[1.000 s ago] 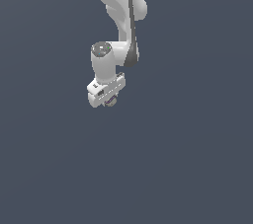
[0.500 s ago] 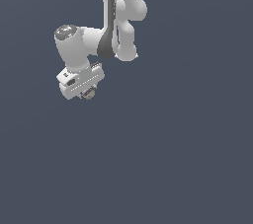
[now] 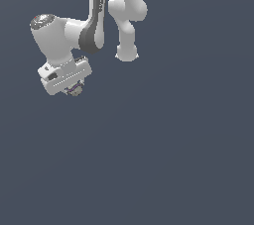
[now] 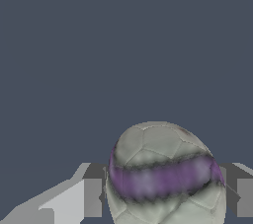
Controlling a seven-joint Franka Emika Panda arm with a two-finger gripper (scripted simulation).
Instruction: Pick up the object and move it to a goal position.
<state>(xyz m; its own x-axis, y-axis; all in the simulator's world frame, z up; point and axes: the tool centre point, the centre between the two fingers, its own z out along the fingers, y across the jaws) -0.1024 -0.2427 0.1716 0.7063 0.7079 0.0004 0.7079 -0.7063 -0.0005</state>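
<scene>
The object (image 3: 75,89) is a tiny roundish grey item with purple streaks, tucked under the white gripper block at the exterior view's upper left. In the wrist view the object (image 4: 165,173) looks like a grey panelled ball with a purple band, filling the space between the two grey fingers (image 4: 93,191). My gripper (image 3: 74,88) is shut on it and holds it in the air, tilted. The fingers are mostly hidden behind the object in the exterior view.
The white arm (image 3: 94,21) comes down from the top of the exterior view, with a second white link (image 3: 128,21) to its right. All around is plain dark grey-blue with no other object or marker in view.
The gripper with the object has moved toward the exterior view's left and slightly up, and the arm's wrist has swung left with it.
</scene>
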